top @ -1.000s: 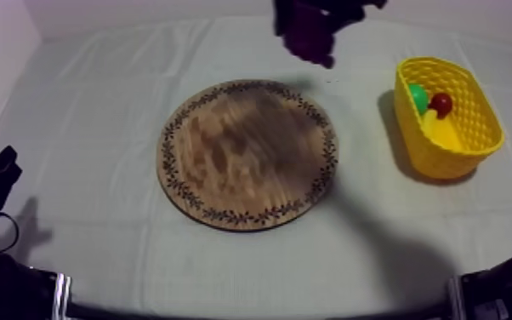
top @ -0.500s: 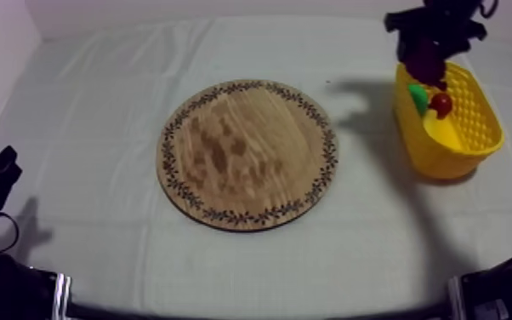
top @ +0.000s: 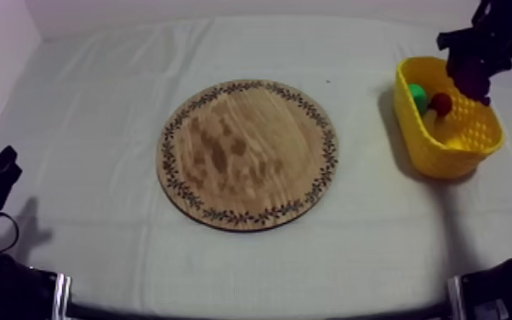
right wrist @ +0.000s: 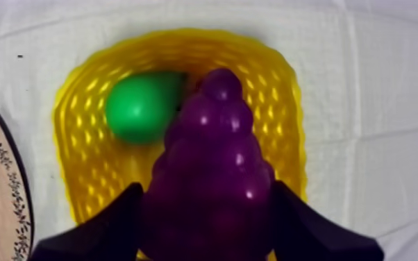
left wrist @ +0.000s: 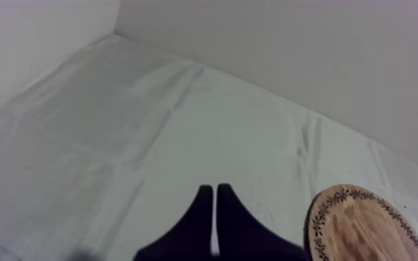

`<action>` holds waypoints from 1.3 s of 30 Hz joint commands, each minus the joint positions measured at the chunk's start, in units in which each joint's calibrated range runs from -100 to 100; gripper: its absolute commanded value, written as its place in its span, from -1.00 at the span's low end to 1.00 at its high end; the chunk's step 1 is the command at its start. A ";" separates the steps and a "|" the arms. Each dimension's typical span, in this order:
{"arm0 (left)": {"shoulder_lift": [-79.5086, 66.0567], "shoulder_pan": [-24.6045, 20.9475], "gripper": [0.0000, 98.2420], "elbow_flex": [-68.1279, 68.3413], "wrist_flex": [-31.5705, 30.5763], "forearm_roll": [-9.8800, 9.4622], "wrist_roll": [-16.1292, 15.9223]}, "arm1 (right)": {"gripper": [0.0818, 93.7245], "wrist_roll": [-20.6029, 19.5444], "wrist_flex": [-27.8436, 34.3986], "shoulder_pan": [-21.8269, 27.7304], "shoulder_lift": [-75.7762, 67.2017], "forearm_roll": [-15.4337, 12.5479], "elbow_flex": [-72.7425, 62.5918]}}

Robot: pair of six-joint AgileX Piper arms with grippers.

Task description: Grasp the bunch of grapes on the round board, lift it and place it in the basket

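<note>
— What is over the yellow basket (top: 446, 157)?
— The right gripper (top: 472, 70), holding the bunch of grapes (top: 474, 83) above its far rim.
— And inside it?
— A green pear (top: 416, 95) and a small red fruit (top: 440, 104), side by side. The wooden board (top: 251, 153) lies in the table's middle, well apart.

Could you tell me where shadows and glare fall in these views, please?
Top view: the yellow basket throws a shadow on the cloth toward the wooden board. Right wrist view: small glints on the bunch of grapes in the right tool and on the pear. Left wrist view: even light, no glare, left tool shut.
</note>
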 commanded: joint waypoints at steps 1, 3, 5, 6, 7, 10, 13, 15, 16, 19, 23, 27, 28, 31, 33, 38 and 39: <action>0.02 0.02 -1.00 -0.04 -0.01 0.01 -0.01 | -0.29 -0.03 -0.09 -0.07 0.75 0.05 0.28; 0.02 0.02 -1.00 -0.04 -0.01 0.01 -0.01 | -0.28 -0.07 -0.12 -0.13 1.71 0.10 0.64; 0.02 0.02 -1.00 -0.04 -0.01 0.01 -0.01 | -0.26 -0.10 -0.45 -0.20 2.88 0.16 1.09; 0.02 0.02 -1.00 -0.04 -0.01 0.01 -0.01 | -0.25 -0.08 -0.63 -0.22 3.59 0.14 1.32; 0.02 0.02 -1.00 -0.04 -0.01 0.01 -0.01 | -0.23 -0.05 -0.76 -0.23 4.39 0.09 1.41; 0.02 0.02 -1.00 -0.04 -0.01 0.01 -0.01 | -0.17 0.62 -0.66 -0.33 7.05 -0.33 0.68; 0.02 0.02 -1.00 -0.04 -0.01 0.01 -0.01 | -0.06 1.33 -0.14 -0.67 9.40 -0.56 -0.42; 0.02 0.02 -1.00 -0.04 -0.01 0.01 -0.01 | 0.04 1.72 0.48 -0.98 10.66 -0.72 -1.03; 0.02 0.02 -1.00 -0.04 -0.01 0.01 -0.01 | 0.10 1.89 0.81 -1.11 11.17 -0.88 -1.30; 0.02 0.02 -1.00 -0.04 -0.01 0.01 -0.01 | 0.27 2.18 1.85 -1.31 12.31 -1.50 -1.97; 0.02 0.02 -1.00 -0.04 -0.01 0.01 -0.01 | 0.50 3.15 2.96 -1.03 12.90 -2.44 -2.73; 0.02 0.02 -1.00 -0.04 -0.01 0.01 -0.01 | 0.60 4.11 3.46 -0.83 11.71 -2.84 -3.42; 0.02 0.02 -1.00 -0.04 -0.01 0.01 -0.01 | 0.59 4.18 3.51 -0.85 11.04 -2.80 -3.58; 0.02 0.02 -1.00 -0.04 -0.01 0.01 -0.01 | 0.48 4.41 3.33 -0.82 8.12 -2.91 -4.19; 0.02 0.02 -1.00 -0.04 -0.01 0.01 -0.01 | 0.36 4.54 2.90 -0.58 5.63 -3.42 -4.67; 0.02 0.02 -1.00 -0.04 -0.01 0.01 -0.01 | 0.01 3.73 -1.44 0.54 -1.91 -5.35 -3.61; 0.02 0.02 -1.00 -0.04 -0.01 0.01 -0.01 | -0.04 3.59 -2.39 0.66 -3.45 -5.68 -2.91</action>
